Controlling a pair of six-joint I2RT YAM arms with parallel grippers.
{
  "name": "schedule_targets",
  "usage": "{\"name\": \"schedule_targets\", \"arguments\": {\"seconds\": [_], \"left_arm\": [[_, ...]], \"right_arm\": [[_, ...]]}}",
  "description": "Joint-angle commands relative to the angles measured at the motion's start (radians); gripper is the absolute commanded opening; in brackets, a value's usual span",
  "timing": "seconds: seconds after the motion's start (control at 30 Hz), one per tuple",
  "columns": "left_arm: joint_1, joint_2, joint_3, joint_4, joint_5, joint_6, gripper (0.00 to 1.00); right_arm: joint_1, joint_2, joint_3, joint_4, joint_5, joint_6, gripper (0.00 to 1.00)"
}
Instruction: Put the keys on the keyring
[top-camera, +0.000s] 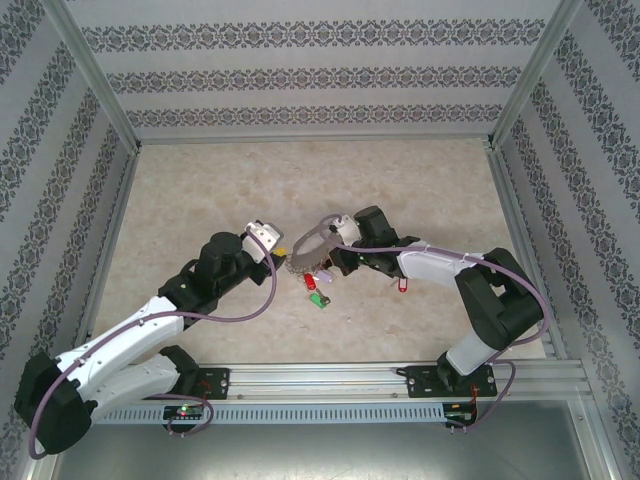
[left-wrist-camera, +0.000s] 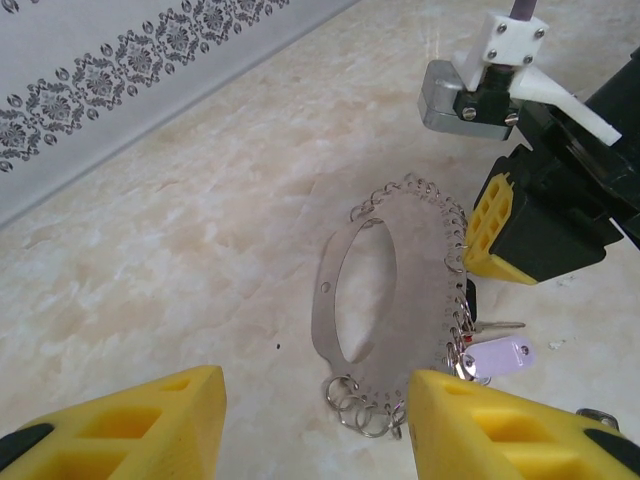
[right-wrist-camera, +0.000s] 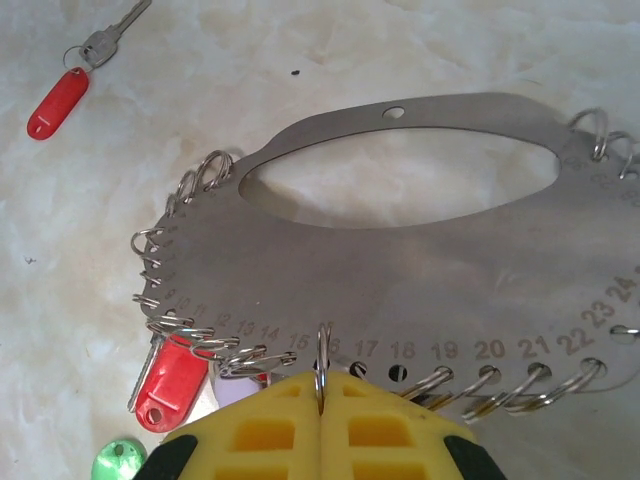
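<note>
Seeing right end effector (right-wrist-camera: 322, 388) clamped shut on one small edge ring of keyring (right-wrist-camera: 420, 270), mid-surface (right-wrist-camera: 480, 50). Left end effector (left-wrist-camera: 315, 400) fingers apart at keyring's opposite end. One red-tagged key (right-wrist-camera: 62, 98) lying loose, well apart; second red-tagged key (right-wrist-camera: 170, 385) at rim.

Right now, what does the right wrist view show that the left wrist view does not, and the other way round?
Right wrist view, not the left: a loose key with a solid red tag, and the engraved numbers along the plate's edge. Left wrist view, not the right: the left gripper, open, and the patterned wall. Both: the keyring and the right gripper, shut on one of its small rings.
</note>
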Motion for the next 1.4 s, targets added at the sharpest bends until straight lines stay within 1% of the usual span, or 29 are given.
{"name": "schedule_targets", "arguments": {"seconds": [0.0, 0.23, 0.43, 0.5, 0.6, 0.63, 0.67, 0.73, 0.9, 1.0, 1.1, 1.2, 1.27, 1.37], "left_arm": [[0.013, -0.002, 0.018, 0.016, 0.001, -0.006, 0.52], [0.013, -0.002, 0.019, 0.017, 0.003, -0.005, 0.52], [0.013, -0.009, 0.015, 0.027, 0.013, 0.004, 0.52], [0.016, -0.01, 0.003, 0.054, 0.02, -0.007, 0.53], [0.075, -0.005, 0.025, 0.024, 0.129, -0.022, 0.52], [0.114, -0.002, 0.044, 0.007, 0.183, -0.04, 0.52], [0.149, 0.002, 0.061, -0.002, 0.26, -0.054, 0.52], [0.206, 0.016, 0.096, -0.018, 0.378, -0.044, 0.52], [0.248, 0.118, 0.219, -0.061, 0.549, 0.035, 0.51], [0.266, 0.198, 0.309, -0.11, 0.586, 0.06, 0.49], [0.281, 0.238, 0.358, -0.107, 0.597, 0.043, 0.49], [0.285, 0.229, 0.37, -0.074, 0.615, 0.039, 0.49], [0.285, 0.219, 0.375, -0.067, 0.641, 0.059, 0.49], [0.285, 0.211, 0.397, -0.103, 0.671, 0.093, 0.49]], "right_arm": [[-0.006, -0.006, -0.02, 0.027, 0.003, 0.02, 0.0], [0.005, -0.043, -0.044, 0.051, -0.003, -0.04, 0.0], [0.005, -0.105, -0.08, 0.11, -0.117, -0.176, 0.0], [0.0, -0.12, -0.079, 0.112, -0.15, -0.222, 0.0], [-0.02, -0.131, -0.052, 0.101, -0.213, -0.251, 0.0], [-0.028, -0.134, -0.038, 0.093, -0.254, -0.269, 0.0], [-0.031, -0.141, -0.028, 0.088, -0.287, -0.301, 0.0], [-0.036, -0.157, -0.006, 0.069, -0.34, -0.372, 0.0], [-0.057, -0.169, 0.122, -0.034, -0.422, -0.445, 0.0], [-0.068, -0.167, 0.167, -0.058, -0.472, -0.466, 0.0], [-0.076, -0.165, 0.199, -0.064, -0.51, -0.47, 0.0], [-0.091, -0.166, 0.235, -0.086, -0.575, -0.491, 0.0], [-0.102, -0.165, 0.262, -0.112, -0.608, -0.505, 0.0], [-0.115, -0.153, 0.309, -0.141, -0.633, -0.489, 0.0]]}}
